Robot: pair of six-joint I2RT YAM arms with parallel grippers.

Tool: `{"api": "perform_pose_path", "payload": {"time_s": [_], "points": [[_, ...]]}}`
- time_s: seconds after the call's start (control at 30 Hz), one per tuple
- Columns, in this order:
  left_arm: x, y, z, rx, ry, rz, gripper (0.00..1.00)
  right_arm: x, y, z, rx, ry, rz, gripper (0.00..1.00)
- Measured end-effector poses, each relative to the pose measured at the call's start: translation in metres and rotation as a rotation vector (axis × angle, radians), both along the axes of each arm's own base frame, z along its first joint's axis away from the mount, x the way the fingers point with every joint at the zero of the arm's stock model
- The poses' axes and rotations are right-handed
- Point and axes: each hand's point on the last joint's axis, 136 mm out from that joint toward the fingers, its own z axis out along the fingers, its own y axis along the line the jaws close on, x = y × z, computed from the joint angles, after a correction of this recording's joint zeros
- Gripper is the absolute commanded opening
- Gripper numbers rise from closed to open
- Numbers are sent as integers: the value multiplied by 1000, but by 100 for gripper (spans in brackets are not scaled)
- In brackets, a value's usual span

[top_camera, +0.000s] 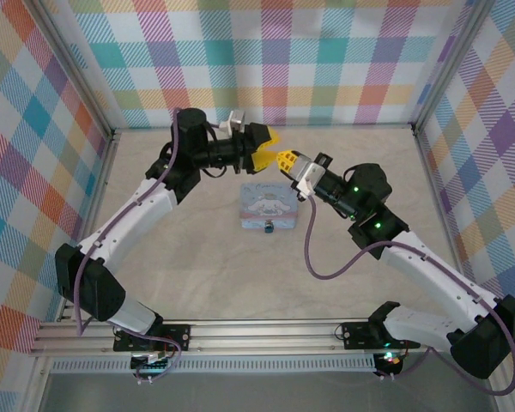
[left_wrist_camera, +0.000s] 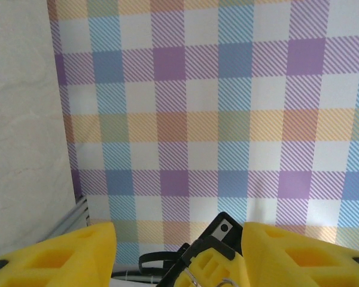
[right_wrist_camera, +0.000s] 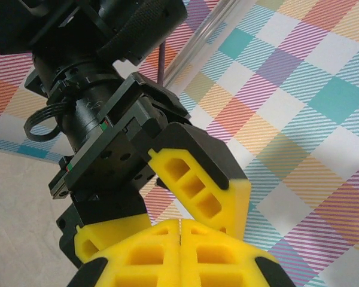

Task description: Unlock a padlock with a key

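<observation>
The tiny dark padlock with a bluish body (top_camera: 267, 227) sits on the pale, marbled counter (top_camera: 197, 283). It touches the near edge of a pale blue rectangular tin with a cartoon picture on its lid (top_camera: 269, 204), and the tin lies flat near the middle of the counter. Neither arm touches the padlock or the tin.

Both arms reach over the far half of the counter, beyond the tin, and their tips meet there. The left gripper (top_camera: 269, 148) has black housing and yellow fingers. It points toward the right arm with its jaws spread wide. In the left wrist view its two yellow fingers (left_wrist_camera: 78, 254) stand well apart at the bottom of the frame against the pastel plaid wall (left_wrist_camera: 215, 119).

The right gripper (top_camera: 285, 159) points back toward the left arm. In the right wrist view its yellow fingers (right_wrist_camera: 215, 251) are pressed together, with only a thin seam between them. Whether anything is pinched in that seam cannot be told. Its tip lies between the spread fingers of the left gripper: one of those fingers (right_wrist_camera: 197, 188) slants just above it, and the other shows low on its left side. In the left wrist view the right gripper (left_wrist_camera: 210, 263) sits in the gap between the left fingers.

A purple cable (top_camera: 313, 249) loops from the right arm over the counter, just right of the tin.
</observation>
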Motion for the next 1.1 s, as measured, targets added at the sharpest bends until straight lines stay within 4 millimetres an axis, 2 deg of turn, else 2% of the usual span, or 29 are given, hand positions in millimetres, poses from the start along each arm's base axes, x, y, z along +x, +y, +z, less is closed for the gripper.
{"api": "perform_pose_path", "payload": {"time_s": [0.23,0.37,0.63,0.77,0.83,0.93,0.97,1.1], "points": [[-8,-4,14,-23,-18,-35,35,0,1,-3,-12,-8,1,0],[-8,-4,14,-22,-12,-35,30,0,2,-7,-27,-18,3,0],[-7,-5,9,-14,3,-40,9,-3,3,-7,-42,-42,11,0],[-6,-6,5,-8,10,-42,1,-4,4,-15,-68,-30,12,0],[-5,-6,3,-2,11,-42,0,-4,3,-17,-74,-27,12,8],[-4,-5,0,10,0,-40,0,-4,1,-19,-73,-6,4,31],[-3,-4,-2,18,-3,-33,0,-4,0,-19,-73,1,-2,36],[11,7,-19,90,-25,28,0,-4,-12,-25,-38,79,-49,57]]}}
